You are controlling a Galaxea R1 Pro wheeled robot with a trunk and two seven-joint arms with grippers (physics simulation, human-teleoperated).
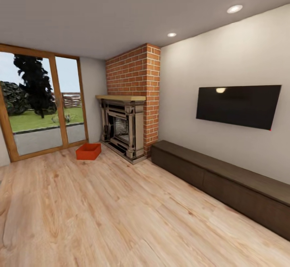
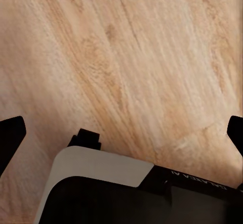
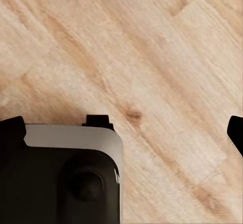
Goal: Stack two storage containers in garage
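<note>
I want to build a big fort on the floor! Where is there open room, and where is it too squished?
Open: the wide wood-plank floor between the glass doors and the long dark cabinet. Squished: the far corner, where an orange-red container sits on the floor between the doors and the brick fireplace.

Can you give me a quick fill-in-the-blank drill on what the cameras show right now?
1. The orange-red rectangular plastic bin sits on the light wood-plank ____.
2. It lies between the wood-framed glass doors and the brick ____.
3. The flat black television hangs on the wall above a long dark wooden ____.
4. Both end effectors' fingers are spread ____.

Missing words: floor; fireplace; cabinet; open
</note>
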